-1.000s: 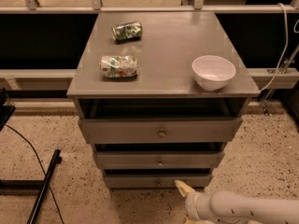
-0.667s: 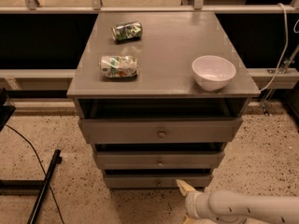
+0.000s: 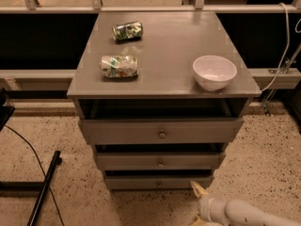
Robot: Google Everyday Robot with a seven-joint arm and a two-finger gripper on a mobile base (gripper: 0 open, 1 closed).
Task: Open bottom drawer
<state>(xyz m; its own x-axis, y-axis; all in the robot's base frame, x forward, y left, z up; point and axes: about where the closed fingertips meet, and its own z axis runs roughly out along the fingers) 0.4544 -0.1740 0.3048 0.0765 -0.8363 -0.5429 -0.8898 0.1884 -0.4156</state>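
Observation:
The grey cabinet [image 3: 164,74] has three drawer fronts. The bottom drawer [image 3: 141,181] is the lowest and slimmest, with a small round knob [image 3: 159,184] at its centre, and it stands slightly out with a dark gap above it. My gripper [image 3: 200,199] reaches in from the lower right on a white arm. Its pale fingertip [image 3: 197,188] lies in front of the bottom drawer's right part, near the floor. It holds nothing that I can see.
The top drawer [image 3: 161,132] and middle drawer [image 3: 159,161] sit above. On the cabinet top lie two crushed cans [image 3: 120,66] [image 3: 127,30] and a white bowl [image 3: 214,72]. A black cable and stand [image 3: 43,187] cross the speckled floor at left.

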